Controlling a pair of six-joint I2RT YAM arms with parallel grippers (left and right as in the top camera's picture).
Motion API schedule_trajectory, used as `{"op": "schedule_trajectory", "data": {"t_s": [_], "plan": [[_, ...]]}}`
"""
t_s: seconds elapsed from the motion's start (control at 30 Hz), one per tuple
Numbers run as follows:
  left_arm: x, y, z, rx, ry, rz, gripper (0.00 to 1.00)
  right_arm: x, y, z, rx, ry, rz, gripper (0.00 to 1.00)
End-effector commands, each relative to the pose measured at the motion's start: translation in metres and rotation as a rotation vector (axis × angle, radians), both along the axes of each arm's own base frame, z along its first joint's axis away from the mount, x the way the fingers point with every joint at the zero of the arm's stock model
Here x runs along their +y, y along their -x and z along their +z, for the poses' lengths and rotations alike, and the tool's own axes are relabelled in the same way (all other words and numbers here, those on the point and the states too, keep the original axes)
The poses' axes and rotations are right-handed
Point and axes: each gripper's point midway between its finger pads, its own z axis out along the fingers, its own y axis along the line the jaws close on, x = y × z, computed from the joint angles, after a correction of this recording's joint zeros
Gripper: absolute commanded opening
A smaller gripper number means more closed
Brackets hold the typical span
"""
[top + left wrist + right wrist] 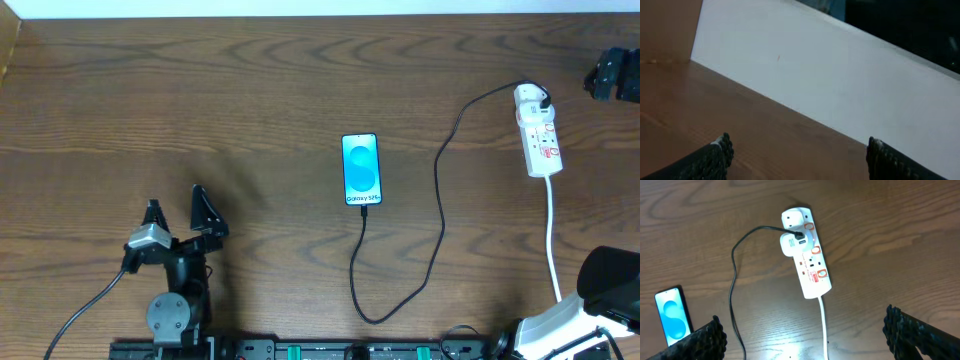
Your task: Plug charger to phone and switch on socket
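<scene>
Overhead, the phone [360,170] lies flat near the middle of the wooden table [200,100], screen up and lit blue, its short edges facing the near and far sides. The charger [440,200], a thin black cable, meets the phone's near edge, drops toward the robot, loops round and climbs to the right, ending at the power strip [540,135]. Whether the small tip is fully seated in the phone is too small to tell. The power strip lies well to the right of the phone, close to the table's right edge, and its white cord [552,240] trails off toward the near side. The charger's white plug head [530,100] sits in the strip's far end. From the right wrist view the power strip [810,265] shows more clearly, with the plug head [792,244] in it, red-ringed markings along its face and the cord [824,325] leaving its near end; the switch position cannot be read. The cable [732,280] curves down the left, and the phone [672,315] shows at the lower left edge. The right claw [804,330] hangs above the table, released, its fingers spread wide and grasping nothing. The left claw [176,200] sits at the near left, well apart from the phone, also released and empty. Its own view shows the left claw [800,142] over bare wood, pointing toward a white board [840,85] at the table's far edge.
</scene>
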Motion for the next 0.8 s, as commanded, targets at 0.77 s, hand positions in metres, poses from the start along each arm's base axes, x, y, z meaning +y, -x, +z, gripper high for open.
{"op": "schedule_trajectory", "data": {"t_s": [0.77], "plan": [[-0.023, -0.001, -0.066, 0.295, -0.222, -0.142, 0.87, 0.001, -0.001, 0.003, -0.007, -0.003, -0.009, 0.99]]}}
